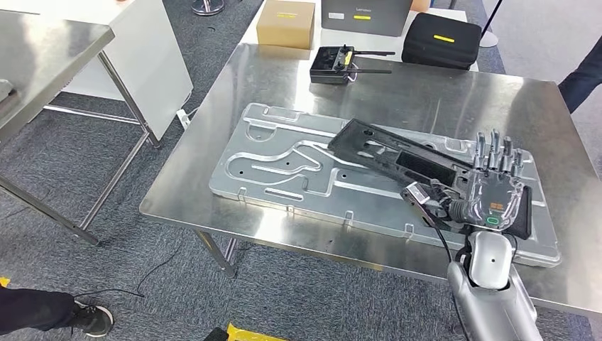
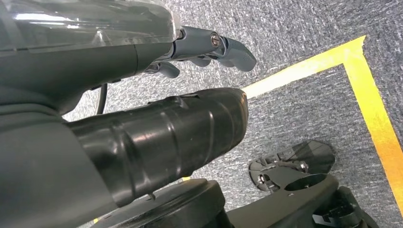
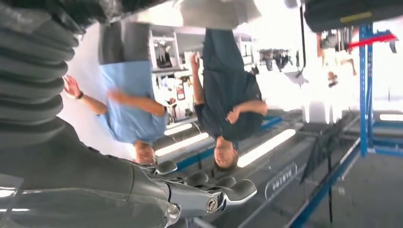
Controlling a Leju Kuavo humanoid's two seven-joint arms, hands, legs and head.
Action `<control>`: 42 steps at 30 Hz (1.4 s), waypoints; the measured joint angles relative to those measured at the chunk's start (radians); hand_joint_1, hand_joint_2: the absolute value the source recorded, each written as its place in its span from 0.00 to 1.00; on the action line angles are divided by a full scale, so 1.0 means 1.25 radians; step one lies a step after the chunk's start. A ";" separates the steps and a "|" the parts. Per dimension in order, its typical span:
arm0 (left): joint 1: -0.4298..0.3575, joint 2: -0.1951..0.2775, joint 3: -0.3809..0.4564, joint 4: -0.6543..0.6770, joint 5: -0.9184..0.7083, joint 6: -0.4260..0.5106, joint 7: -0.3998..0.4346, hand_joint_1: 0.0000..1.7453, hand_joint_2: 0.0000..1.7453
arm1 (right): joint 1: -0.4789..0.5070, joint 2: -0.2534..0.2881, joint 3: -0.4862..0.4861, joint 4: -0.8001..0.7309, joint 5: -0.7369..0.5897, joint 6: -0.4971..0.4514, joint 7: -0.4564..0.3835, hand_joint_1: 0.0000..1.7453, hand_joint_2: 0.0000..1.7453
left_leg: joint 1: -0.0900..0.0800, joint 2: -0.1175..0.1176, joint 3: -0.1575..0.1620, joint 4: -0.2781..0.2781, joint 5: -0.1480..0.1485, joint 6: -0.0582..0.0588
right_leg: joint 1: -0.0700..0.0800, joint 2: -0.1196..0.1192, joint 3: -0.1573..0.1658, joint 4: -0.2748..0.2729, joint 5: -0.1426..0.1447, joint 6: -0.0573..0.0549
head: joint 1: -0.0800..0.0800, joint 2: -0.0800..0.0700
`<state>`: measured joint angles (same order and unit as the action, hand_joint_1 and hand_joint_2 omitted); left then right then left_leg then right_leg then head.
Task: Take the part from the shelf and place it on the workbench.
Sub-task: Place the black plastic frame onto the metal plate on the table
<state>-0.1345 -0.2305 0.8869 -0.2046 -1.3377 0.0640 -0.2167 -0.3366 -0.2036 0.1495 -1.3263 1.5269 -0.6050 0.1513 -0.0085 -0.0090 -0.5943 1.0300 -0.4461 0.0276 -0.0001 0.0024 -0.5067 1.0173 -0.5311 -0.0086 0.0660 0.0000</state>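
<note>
The long black part lies slantwise on a silver pressed metal plate on the steel workbench. My right hand hovers over the part's right end, with its fingers straight and spread, pointing away from me, and nothing in them. In the right wrist view the fingers reach out freely and hold nothing. My left hand hangs low above grey carpet with yellow tape; its fingers are loosely stretched and hold nothing.
A black remote controller, a cardboard box and a black case sit at the workbench's far side. Another steel table and a white panel stand to the left. A person's leg is at the right.
</note>
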 joint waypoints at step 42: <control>0.037 0.003 0.036 0.000 0.060 0.112 -0.005 0.00 0.00 | 0.442 0.380 -0.170 -0.588 -0.751 -0.077 -0.675 0.00 0.00 | -0.005 -0.002 0.002 0.000 -0.003 0.010 | -0.004 -0.001 0.003 -0.004 -0.001 0.009 | 0.000 0.000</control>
<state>-0.0886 -0.2266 0.9317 -0.2045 -1.2627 0.2037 -0.2224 0.2158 0.2719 -0.0629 -2.0618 0.5880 -0.7012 -0.6930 -0.0153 -0.0112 -0.5924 1.0294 -0.4505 0.0403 -0.0052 0.0012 -0.5025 1.0121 -0.5326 0.0027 0.0662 0.0000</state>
